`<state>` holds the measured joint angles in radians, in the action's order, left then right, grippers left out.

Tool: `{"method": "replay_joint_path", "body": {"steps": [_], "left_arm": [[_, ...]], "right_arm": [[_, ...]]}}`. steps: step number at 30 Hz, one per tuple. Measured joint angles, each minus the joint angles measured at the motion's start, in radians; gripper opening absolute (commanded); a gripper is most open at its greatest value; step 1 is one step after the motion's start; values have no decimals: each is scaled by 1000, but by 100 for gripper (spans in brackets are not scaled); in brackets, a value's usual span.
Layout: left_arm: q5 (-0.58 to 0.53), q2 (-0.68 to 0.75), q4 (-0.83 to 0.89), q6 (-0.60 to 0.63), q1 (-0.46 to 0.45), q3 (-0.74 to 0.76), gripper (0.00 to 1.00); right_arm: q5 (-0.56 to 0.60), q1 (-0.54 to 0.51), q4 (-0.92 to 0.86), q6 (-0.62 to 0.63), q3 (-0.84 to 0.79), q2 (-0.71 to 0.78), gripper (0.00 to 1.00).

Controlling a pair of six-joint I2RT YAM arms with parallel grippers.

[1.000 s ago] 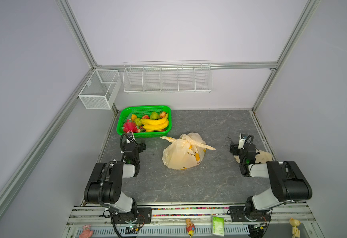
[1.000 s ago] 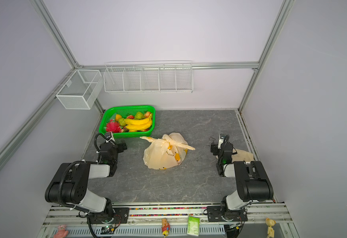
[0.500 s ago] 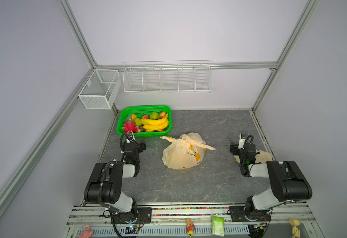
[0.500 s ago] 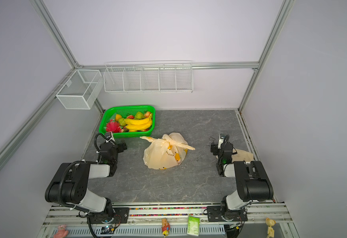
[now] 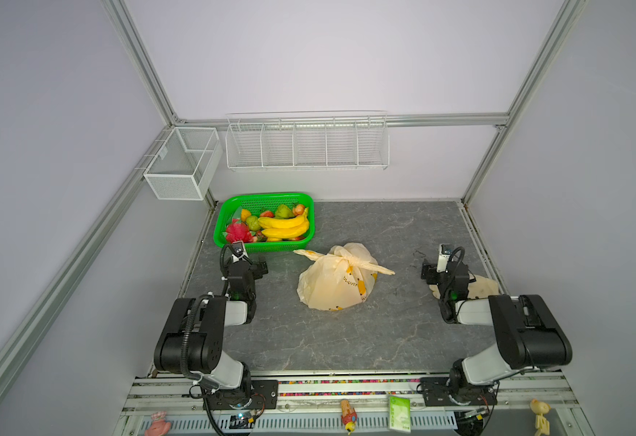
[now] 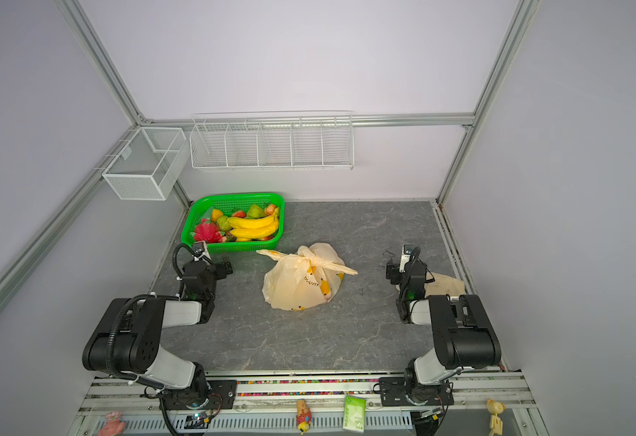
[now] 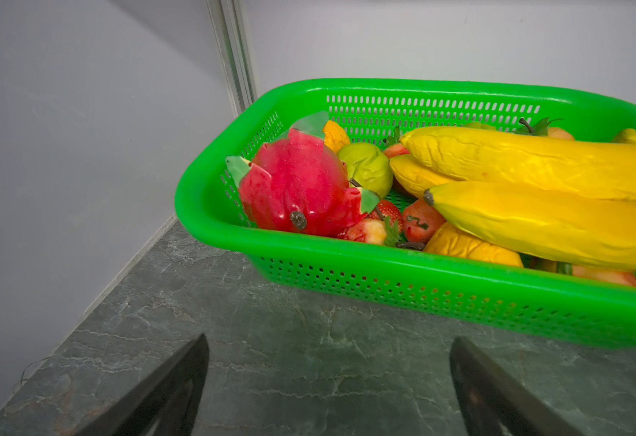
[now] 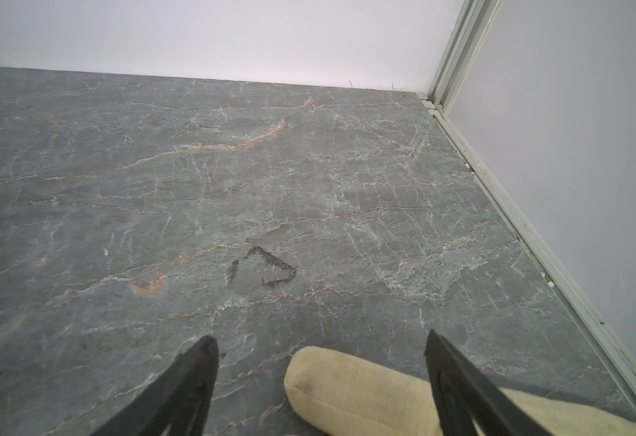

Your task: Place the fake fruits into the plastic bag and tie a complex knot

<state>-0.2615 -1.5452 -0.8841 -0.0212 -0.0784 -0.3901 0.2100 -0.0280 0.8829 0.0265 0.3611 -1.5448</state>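
The plastic bag (image 5: pixel 337 281) (image 6: pixel 301 285) sits bulging in the middle of the grey floor. Its handles are drawn into the knot (image 5: pixel 342 259) (image 6: pixel 307 259), with two flat tails pointing opposite ways. Fake fruits (image 5: pixel 271 226) (image 6: pixel 241 226) fill the green basket (image 7: pixel 384 271): a dragon fruit (image 7: pixel 297 181), bananas (image 7: pixel 535 188) and a pear (image 7: pixel 365 170). My left gripper (image 5: pixel 259 268) (image 6: pixel 225 266) (image 7: pixel 329 339) is open and low in front of the basket, holding nothing. My right gripper (image 5: pixel 427 273) (image 6: pixel 391 272) (image 8: pixel 320 338) is open to the bag's right.
A cream glove (image 5: pixel 478 285) (image 8: pixel 346 389) lies under the right wrist, one finger of it on the table below the open fingers without being gripped. White wire racks (image 5: pixel 305 141) (image 5: pixel 180 166) hang on the back and left walls. The side walls stand close to both grippers.
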Motion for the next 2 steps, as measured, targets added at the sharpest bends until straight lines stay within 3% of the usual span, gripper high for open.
{"method": "replay_joint_path", "body": {"steps": [2], "left_arm": [[0,0,0,0,0,0,99]], "right_arm": [[-2,0,0,0,0,0,89]]}}
